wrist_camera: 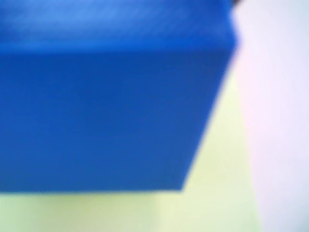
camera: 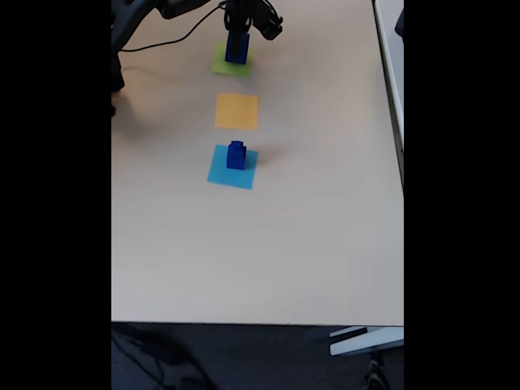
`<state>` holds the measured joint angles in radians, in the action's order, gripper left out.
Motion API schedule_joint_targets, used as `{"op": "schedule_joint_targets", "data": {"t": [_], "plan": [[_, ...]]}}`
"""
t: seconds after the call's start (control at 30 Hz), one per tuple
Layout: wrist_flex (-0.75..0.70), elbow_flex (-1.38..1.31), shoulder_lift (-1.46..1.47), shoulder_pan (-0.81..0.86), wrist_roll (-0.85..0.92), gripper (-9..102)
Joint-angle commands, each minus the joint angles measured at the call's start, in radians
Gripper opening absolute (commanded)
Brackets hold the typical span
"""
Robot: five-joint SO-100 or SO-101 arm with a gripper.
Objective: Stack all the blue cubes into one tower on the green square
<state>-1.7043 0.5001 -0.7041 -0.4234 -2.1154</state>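
end effector (camera: 238, 32) over blue cube (camera: 237, 49) on green square (camera: 221, 65).

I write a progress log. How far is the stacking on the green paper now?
Partly done. One blue cube is at the green square, with the gripper right over it; whether it is released I cannot tell. Left: the small stack of blue cubes on the light-blue square. The orange square lies bare.
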Motion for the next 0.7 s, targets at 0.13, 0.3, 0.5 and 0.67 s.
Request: {"op": "schedule_joint_targets", "data": {"t": [0.13, 0.3, 0.5, 0.67], "plan": [[-0.003, -0.055, -0.009, -0.015, -0.014, 11], [-0.003, -0.055, -0.005, -0.017, -0.008, 15], [-0.003, -0.055, -0.005, -0.017, -0.005, 21], [-0.005, -0.055, -0.003, -0.017, -0.002, 30]]}}
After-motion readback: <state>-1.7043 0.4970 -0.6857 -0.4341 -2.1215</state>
